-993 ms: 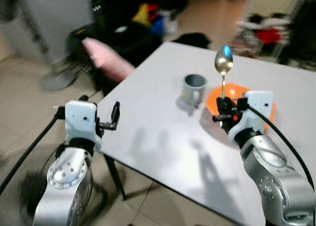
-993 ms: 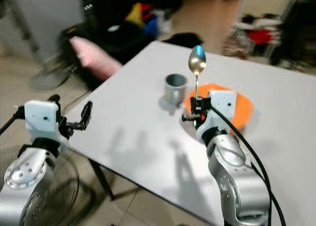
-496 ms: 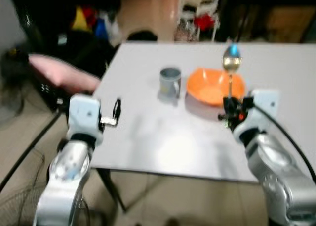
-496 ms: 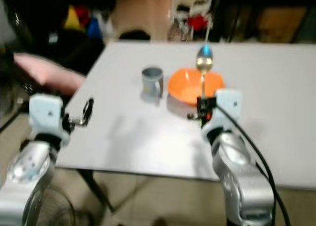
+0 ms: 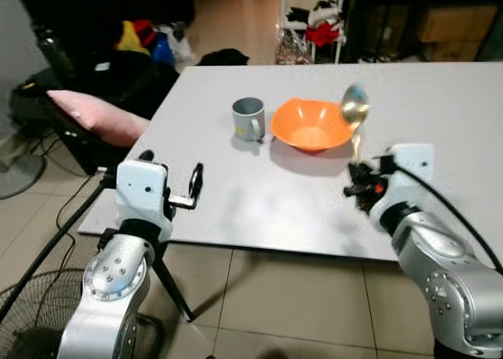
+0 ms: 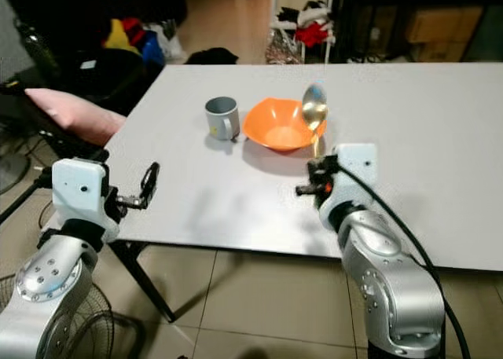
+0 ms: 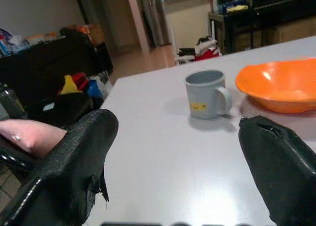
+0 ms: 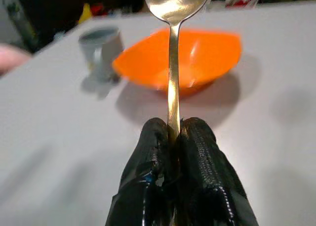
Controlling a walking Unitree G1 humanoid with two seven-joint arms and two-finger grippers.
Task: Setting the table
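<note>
Above the near table edge, right gripper (image 8: 170, 137) pinches spoon (image 5: 354, 112) low on its handle, bowl end up beside orange bowl (image 5: 311, 126); thin grip could let it pivot or slip, clipping bowl or mug (image 5: 248, 119); left gripper (image 5: 194, 184) open, empty.

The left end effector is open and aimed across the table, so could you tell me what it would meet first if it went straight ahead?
Probably the grey mug: in the left end effector's wrist view it sits between the open fingers, with bare table before it. The orange bowl lies just aside; depth is unclear.
</note>
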